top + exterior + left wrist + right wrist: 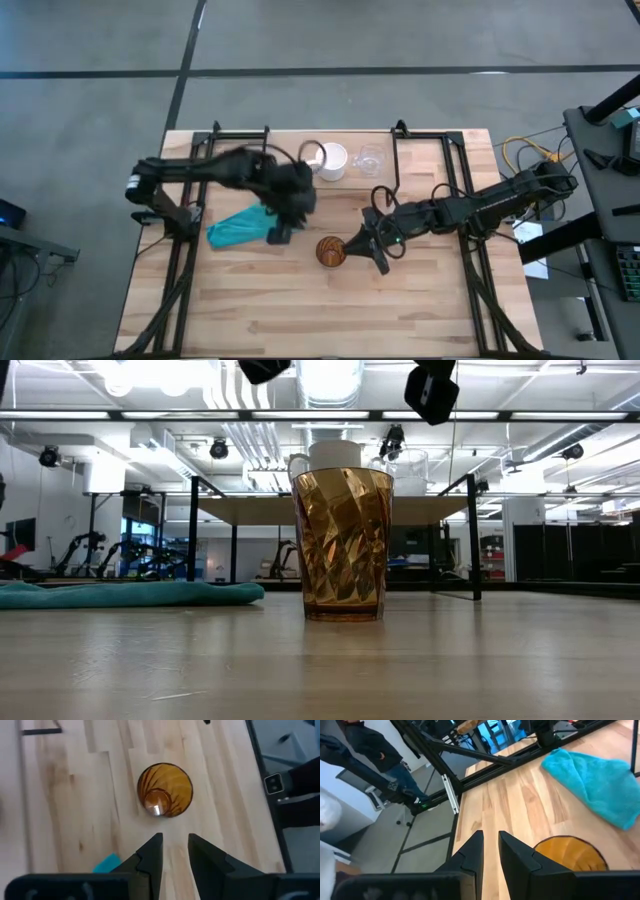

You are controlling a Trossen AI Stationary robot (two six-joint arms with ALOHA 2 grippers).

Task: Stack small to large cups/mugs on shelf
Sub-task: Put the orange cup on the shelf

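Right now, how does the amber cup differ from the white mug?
The amber cup stands on the table, while the white mug sits up on the shelf. The amber cup is translucent with a faceted, textured wall; the white mug is opaque and smooth. The mug has a handle; the amber cup has none. Both stand upright, and neither is held.

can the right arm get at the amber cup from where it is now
Probably yes. The right gripper hovers at a height well above the amber cup, which stands upright on the open table with nothing between them. The teal cloth and the left gripper lie off on its other side. The right fingers show only a narrow gap.
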